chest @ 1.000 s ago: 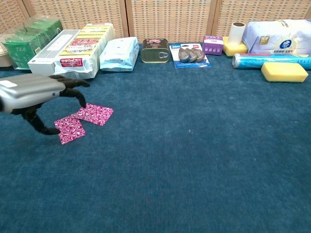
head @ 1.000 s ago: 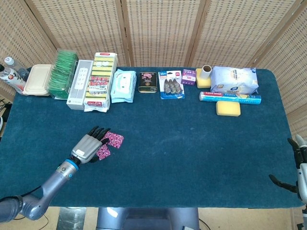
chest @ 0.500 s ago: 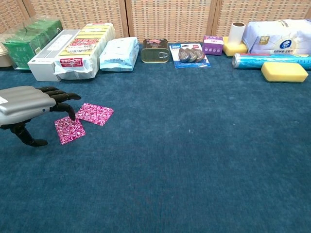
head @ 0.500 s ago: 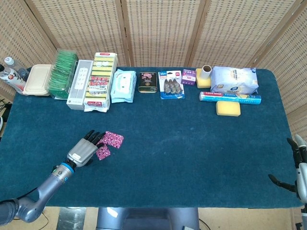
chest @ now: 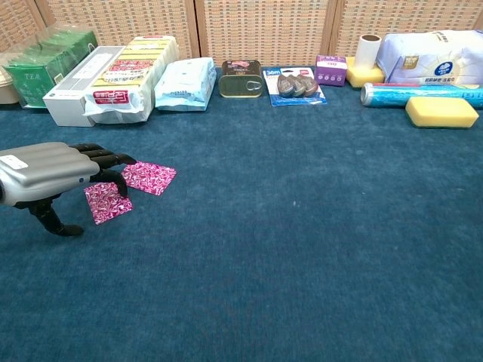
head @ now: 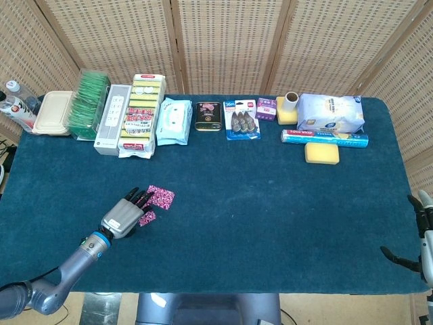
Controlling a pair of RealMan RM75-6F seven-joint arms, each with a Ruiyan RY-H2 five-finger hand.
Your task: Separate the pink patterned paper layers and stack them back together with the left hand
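Two pink patterned paper squares lie apart on the blue cloth at the front left. The farther paper lies flat, its left corner under my left fingertips. The nearer paper is partly under the fingertips of my left hand. That hand hovers palm down with fingers stretched out, its thumb low by the cloth, holding nothing. Whether the fingertips touch the nearer paper I cannot tell. My right hand shows at the far right edge in the head view, fingers apart and empty.
Along the back stand a green tea pack, a white box, sponge packs, wipes, a tin, a blue roll and a yellow sponge.
My left hand shifted a little and came down lower over the papers. Both papers stay where they were. The right hand has barely moved.
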